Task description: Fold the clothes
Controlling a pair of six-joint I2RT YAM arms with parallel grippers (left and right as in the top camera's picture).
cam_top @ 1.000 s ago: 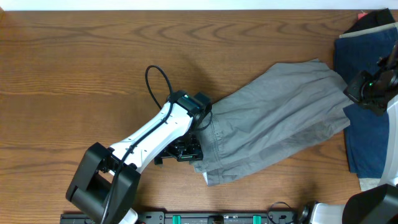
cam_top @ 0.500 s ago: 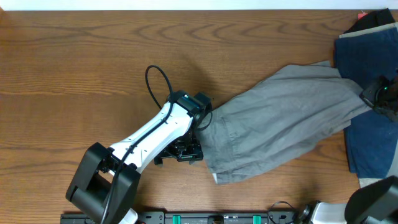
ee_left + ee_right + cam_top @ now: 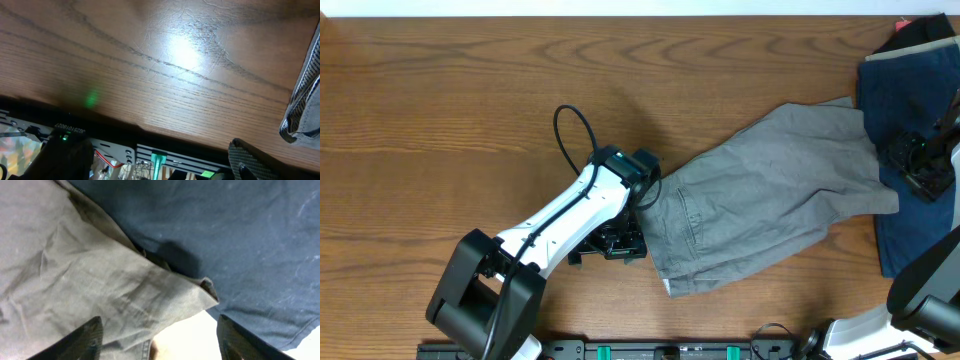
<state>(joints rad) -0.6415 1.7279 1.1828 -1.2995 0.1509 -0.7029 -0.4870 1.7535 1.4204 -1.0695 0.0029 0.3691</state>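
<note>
While the grey shorts (image 3: pixel 770 200) are spread diagonally on the table (image 3: pixel 440 100) right of centre, their 3 o'clock corner is laid over a blue garment (image 3: pixel 910 90). The right end effector (image 3: pixel 160 339) is held open above that corner; the left end effector (image 3: pixel 620 242), at their 8 o'clock edge, is also open.

From my feed, the whole scene sits on a brown wooden surface (image 3: pixel 440 110) with long, wavy grain running left to right. Along the far edge in the overhead view I see a thin white strip (image 3: pixel 620 7) (wall or border, I can't tell which). At the near edge a black rail (image 3: pixel 650 351) with green fittings borders the wood. The left wrist view shows a bright glare patch (image 3: pixel 182 50) on the varnish, fine scratches around it, and a small green glow (image 3: pixel 90 97) reflected on the grain.
</note>
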